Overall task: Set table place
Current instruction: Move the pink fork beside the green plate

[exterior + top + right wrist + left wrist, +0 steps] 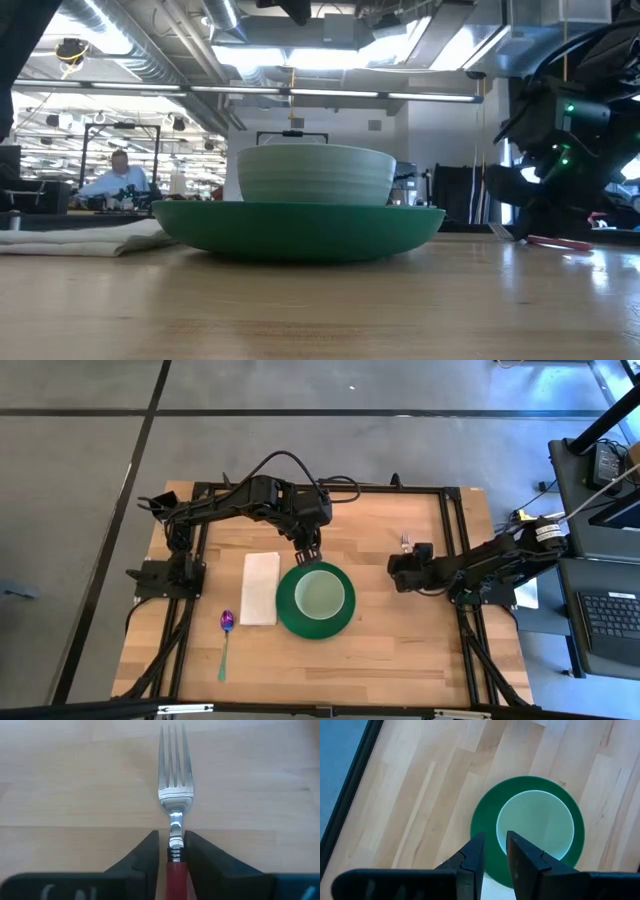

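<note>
A pale green bowl (320,595) (315,175) (535,825) sits in a dark green plate (285,610) (300,228) (485,820) at mid-table. Left of the plate a white napkin (261,588) (80,238) lies flat, and left of that a spoon (225,638) with a purple bowl and green handle. My left gripper (308,556) (495,845) hovers above the plate's far-left rim, open by a narrow gap, holding nothing. My right gripper (408,560) (171,845) is right of the plate, part open around a silver fork (175,785) (407,542) (555,241) with a red handle. My right gripper has the fork between its two fingers, not yet pinched, where the red handle (172,870) meets the ribbed silver neck. It comes from above, pointing down, one finger on each side of the handle. The fork lies flat on the wood, its tines (175,760) toward the far edge.
Black rail frame (452,540) runs along the table's sides and far edge. Bare wood (400,650) spreads right of and near the plate. A person (115,180) sits in the room far behind the table. A desk with a laptop (610,615) stands beyond the right edge.
</note>
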### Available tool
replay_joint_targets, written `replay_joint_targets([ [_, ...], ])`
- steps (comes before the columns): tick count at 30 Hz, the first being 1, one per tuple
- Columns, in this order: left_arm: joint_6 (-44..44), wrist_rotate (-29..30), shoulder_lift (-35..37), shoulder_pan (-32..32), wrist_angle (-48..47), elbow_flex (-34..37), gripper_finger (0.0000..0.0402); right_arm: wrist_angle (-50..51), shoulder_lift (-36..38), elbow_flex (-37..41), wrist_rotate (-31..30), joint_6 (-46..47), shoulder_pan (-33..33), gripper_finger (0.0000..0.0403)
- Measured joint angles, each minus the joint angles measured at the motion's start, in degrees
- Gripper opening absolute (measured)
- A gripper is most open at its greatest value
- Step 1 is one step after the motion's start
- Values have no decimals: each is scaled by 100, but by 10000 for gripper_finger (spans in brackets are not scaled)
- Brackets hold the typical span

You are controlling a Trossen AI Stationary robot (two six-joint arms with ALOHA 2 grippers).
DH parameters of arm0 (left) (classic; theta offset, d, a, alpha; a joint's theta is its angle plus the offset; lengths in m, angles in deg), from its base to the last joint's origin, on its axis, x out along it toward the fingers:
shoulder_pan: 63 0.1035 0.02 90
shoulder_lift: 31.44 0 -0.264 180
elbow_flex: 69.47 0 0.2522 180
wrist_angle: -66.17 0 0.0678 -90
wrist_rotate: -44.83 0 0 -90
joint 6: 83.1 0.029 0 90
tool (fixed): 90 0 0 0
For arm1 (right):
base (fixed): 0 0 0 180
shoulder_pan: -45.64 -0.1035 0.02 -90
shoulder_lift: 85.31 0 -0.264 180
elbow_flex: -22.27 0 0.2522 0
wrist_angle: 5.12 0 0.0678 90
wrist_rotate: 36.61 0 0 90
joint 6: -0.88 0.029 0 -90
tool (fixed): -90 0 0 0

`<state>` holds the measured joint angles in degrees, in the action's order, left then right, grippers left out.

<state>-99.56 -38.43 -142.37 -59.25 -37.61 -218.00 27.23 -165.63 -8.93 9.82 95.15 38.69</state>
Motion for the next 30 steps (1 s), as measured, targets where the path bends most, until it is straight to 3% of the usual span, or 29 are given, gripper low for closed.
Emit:
replay_joint_targets([
  [4, 0, 0, 0, 0, 0, 1, 71, 81, -67, -109, -37, 6, -44, 42],
  [20, 11, 4, 0, 0, 0, 1, 71, 120, -67, -561, 153, -8, -87, 42],
  [30, 15, 4, 0, 0, 0, 1, 71, 1346, -59, -1388, 76, -582, -82, 42],
])
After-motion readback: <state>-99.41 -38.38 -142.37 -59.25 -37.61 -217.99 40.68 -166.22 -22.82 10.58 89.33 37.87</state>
